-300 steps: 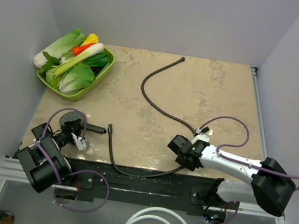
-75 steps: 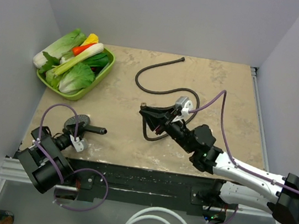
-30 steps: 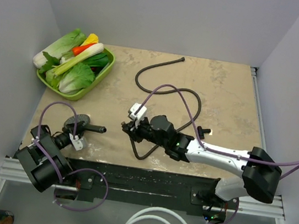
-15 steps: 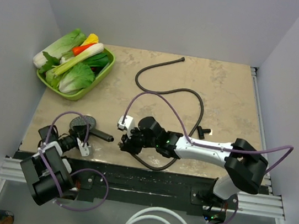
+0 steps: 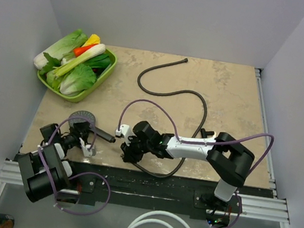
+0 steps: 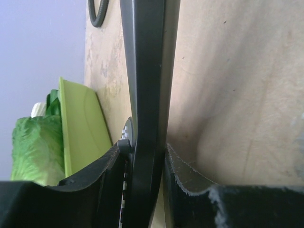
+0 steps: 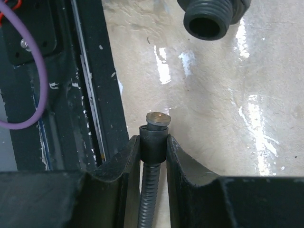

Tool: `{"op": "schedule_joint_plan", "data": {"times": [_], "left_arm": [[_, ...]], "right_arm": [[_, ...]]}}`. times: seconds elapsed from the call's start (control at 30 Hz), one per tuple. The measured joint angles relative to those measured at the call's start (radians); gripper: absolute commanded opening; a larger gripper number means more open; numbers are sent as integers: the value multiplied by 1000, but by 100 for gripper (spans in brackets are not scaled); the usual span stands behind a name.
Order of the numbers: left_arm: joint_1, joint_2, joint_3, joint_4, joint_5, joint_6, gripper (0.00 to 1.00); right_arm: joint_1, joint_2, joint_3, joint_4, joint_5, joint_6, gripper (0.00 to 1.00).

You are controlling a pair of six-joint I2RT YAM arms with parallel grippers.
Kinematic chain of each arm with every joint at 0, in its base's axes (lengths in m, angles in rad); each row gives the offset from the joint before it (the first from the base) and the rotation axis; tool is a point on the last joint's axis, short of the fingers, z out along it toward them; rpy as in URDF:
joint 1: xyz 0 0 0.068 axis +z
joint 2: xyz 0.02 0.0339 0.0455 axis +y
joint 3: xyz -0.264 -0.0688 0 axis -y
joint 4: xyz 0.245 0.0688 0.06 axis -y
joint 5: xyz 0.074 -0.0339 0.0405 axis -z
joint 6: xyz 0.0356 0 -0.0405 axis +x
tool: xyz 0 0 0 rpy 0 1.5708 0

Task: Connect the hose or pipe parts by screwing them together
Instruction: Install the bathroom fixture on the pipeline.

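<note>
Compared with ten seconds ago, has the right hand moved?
Yes. The right hand moved left, toward the green tray's side of the table, and now holds the hose end.

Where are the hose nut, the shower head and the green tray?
hose nut (image 7: pixel 153 142): right wrist view, dark collar.
shower head (image 7: pixel 212 18): right wrist view, threaded inlet.
green tray (image 5: pixel 104 77): top view, right rim.

Left gripper (image 6: pixel 142 153) clamps shower-head handle (image 6: pixel 145 71); right arm (image 5: pixel 192 148) reaches across toward it, right gripper (image 7: pixel 153 142) clamping hose end nut (image 7: pixel 153 138).
</note>
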Motion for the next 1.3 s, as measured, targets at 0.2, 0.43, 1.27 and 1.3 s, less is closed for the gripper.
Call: {"op": "schedule_joint_plan", "data": {"times": [0.2,0.43,1.27,1.3], "left_arm": [[-20,39,0,141,-14,0,0],[-54,130,0,302,-45,-1,0],[-130,167,0,332,-104,-1,0],[-130,172,0,334,-104,-1,0]], "right_arm": [[-27,10,13,13,5,34,23],[-58,34,34,77,3,95,23],[-104,122,98,136,2,158,22],[-107,122,98,136,3,158,22]]}}
